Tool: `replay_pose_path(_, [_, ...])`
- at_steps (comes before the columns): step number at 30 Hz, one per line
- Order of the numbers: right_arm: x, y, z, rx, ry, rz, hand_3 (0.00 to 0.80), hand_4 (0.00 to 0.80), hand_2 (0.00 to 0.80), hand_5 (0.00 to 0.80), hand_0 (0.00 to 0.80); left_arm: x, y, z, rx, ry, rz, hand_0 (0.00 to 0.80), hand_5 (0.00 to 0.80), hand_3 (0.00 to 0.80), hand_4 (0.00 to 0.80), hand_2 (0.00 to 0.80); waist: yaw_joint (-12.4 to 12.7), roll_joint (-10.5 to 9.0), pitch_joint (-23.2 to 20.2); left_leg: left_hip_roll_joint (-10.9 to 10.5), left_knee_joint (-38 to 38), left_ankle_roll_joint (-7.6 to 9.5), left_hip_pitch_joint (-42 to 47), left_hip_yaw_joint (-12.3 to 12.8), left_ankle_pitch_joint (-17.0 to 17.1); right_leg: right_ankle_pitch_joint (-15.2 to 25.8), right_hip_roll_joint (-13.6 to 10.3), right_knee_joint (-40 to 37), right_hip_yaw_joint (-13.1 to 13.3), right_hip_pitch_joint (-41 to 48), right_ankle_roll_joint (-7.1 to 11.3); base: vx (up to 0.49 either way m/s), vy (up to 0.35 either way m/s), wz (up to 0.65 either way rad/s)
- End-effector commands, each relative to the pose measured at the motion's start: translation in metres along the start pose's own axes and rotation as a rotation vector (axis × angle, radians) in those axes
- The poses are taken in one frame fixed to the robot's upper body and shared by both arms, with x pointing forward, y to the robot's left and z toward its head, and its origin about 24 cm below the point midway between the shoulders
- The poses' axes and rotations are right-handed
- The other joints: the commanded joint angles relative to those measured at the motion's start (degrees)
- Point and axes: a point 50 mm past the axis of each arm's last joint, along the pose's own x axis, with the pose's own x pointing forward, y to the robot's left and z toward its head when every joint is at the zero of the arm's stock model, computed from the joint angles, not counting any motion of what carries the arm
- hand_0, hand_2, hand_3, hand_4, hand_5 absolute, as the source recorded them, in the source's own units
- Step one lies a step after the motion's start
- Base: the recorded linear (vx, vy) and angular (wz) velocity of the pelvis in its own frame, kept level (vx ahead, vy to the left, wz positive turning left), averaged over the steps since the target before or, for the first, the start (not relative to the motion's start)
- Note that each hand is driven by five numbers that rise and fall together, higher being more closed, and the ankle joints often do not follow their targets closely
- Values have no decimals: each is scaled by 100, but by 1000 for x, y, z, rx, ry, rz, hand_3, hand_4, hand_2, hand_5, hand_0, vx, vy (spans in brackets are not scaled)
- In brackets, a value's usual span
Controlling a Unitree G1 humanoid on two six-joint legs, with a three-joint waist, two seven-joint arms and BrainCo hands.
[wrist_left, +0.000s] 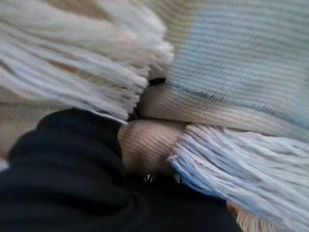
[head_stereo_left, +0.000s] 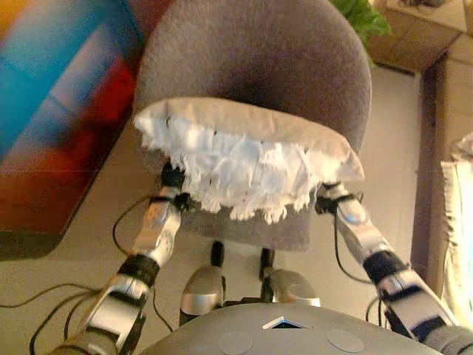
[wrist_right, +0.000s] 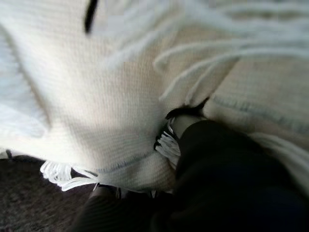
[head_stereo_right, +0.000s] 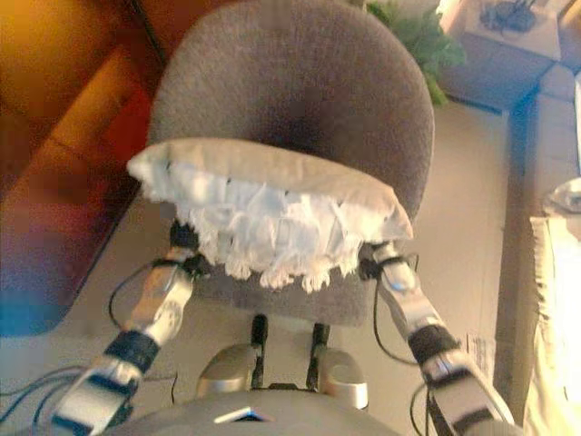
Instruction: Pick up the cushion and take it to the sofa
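Note:
A beige cushion [head_stereo_left: 244,137] with a white fringe along its near edge is held over the front of a grey upholstered chair [head_stereo_left: 259,59]. My left hand [head_stereo_left: 174,181] reaches under the cushion's left end and my right hand [head_stereo_left: 330,194] under its right end. The dark fingers show in the wrist views, gripping the fabric. In the left wrist view the dark fingers are pressed against the knit cloth and fringe [wrist_left: 227,169]. The right wrist view shows its dark fingers [wrist_right: 227,179] buried in the cushion [wrist_right: 96,96], with the grey seat [wrist_right: 29,203] below. The cushion is raised off the seat.
A large blue, red and orange surface [head_stereo_left: 59,111] lies to the left of the chair. A green plant [head_stereo_left: 362,18] and a cardboard box [head_stereo_left: 414,33] stand behind it at the right. White cloth [head_stereo_left: 458,222] shows at the right edge. The floor is pale.

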Motion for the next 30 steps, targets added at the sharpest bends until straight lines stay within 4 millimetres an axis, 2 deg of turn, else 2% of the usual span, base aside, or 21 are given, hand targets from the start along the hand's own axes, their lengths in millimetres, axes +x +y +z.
replay_pose_path(1, [41,43,96,40,-341,124,800,800,800,800,800,44,-74,77,70,-327,-239,800,800,800,800,800,-191,-24,415,193,319,-178,-308,75,-571,-352,-403,51,85,-33,479,-139,40,-10])
replay_pose_path(7, [59,30,124,6,-388,90,800,800,800,800,800,60,-87,104,95,-402,-221,800,800,800,800,800,-302,60,778,107,455,-174,-711,119,-530,-433,-414,363,233,-479,453,-46,67,-2])
replay_pose_path(13, [74,19,153,-21,-416,54,800,800,800,800,800,74,-95,134,133,-457,-219,800,800,800,800,800,-346,36,1015,80,652,-190,-1055,192,-551,-382,-424,491,373,-866,478,-23,34,-8])
replay_pose_path(14, [78,17,160,-30,-414,49,800,800,800,800,800,78,-94,142,136,-460,-208,800,800,800,800,800,-360,26,1070,81,656,-189,-1120,215,-537,-361,-423,514,403,-969,488,-1,25,-7])
replay_pose_path(20, [97,-4,171,-22,-260,25,800,800,800,800,800,98,-83,155,173,-360,-105,800,800,800,800,800,-342,-29,1198,74,625,-180,-1374,206,-452,-258,-442,617,447,-1350,552,0,5,-1])
replay_pose_path(25, [102,-22,198,-66,-268,-45,800,800,800,800,800,107,-68,184,222,-369,4,800,800,800,800,800,-367,-57,1321,71,578,-176,-1513,228,-375,-188,-426,734,485,-1629,568,25,37,1])
replay_pose_path(26, [101,-28,206,-89,-286,-76,565,565,565,565,565,109,-63,189,233,-359,33,562,562,562,562,562,-382,-40,1344,65,556,-174,-1551,233,-349,-178,-418,738,487,-1677,565,8,81,0])
replay_pose_path(27, [101,-32,212,-103,-295,-96,113,113,113,113,113,110,-60,192,230,-350,48,195,195,195,195,195,-390,-27,1357,62,543,-174,-1572,233,-335,-173,-416,743,485,-1704,564,10,78,-1])
replay_pose_path(28, [100,-38,218,-117,-312,-124,0,0,0,0,0,111,-56,195,225,-335,65,0,0,0,0,0,-398,-9,1370,57,531,-173,-1583,233,-328,-177,-415,750,482,-1723,564,27,87,0])
replay_pose_path(30, [96,-52,230,-132,-350,-195,0,0,0,0,0,111,-41,201,214,-332,120,0,0,0,0,0,-416,41,1389,38,510,-175,-1552,243,-342,-212,-421,770,462,-1717,563,38,90,1])
